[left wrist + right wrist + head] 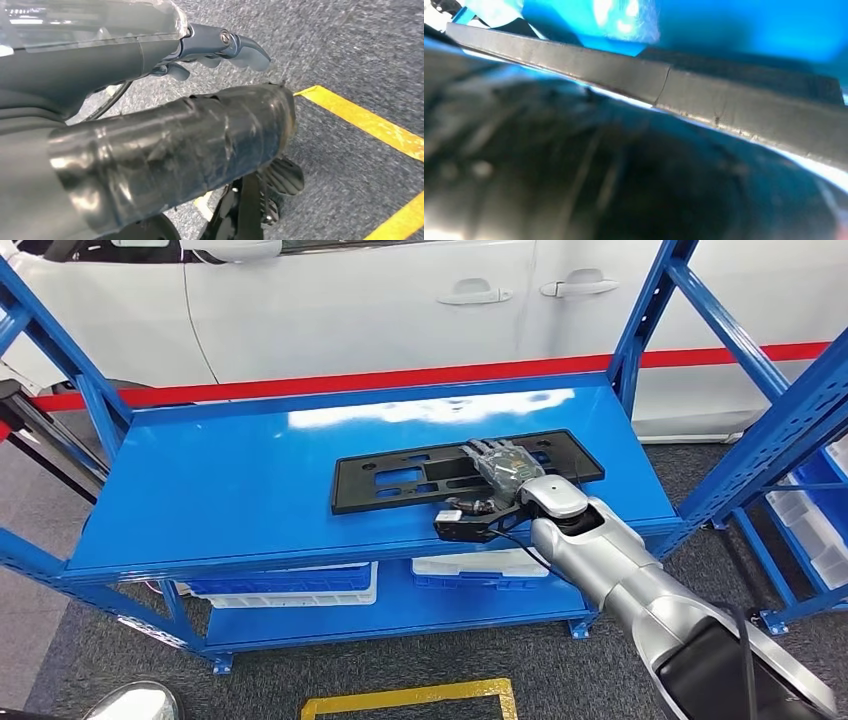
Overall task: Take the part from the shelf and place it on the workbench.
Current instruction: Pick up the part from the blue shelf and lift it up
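The part [400,480] is a long flat black plastic plate with cut-outs, lying on the top board of the blue shelf [220,490]. My right hand [500,468] lies on the plate's right half, fingers stretched across its top, thumb near its front edge. In the right wrist view the plate's dark edge [724,105] runs close by, above the blurred hand. My left hand [220,50] hangs over grey carpet with nothing in it, its fingers held apart from the taped thumb [175,150].
A white car [400,300] stands right behind the shelf. White and blue bins [290,585] sit on the lower board. Blue uprights [650,310] frame the shelf, and another rack with bins [810,530] stands at the right. A yellow floor marking [410,698] lies in front.
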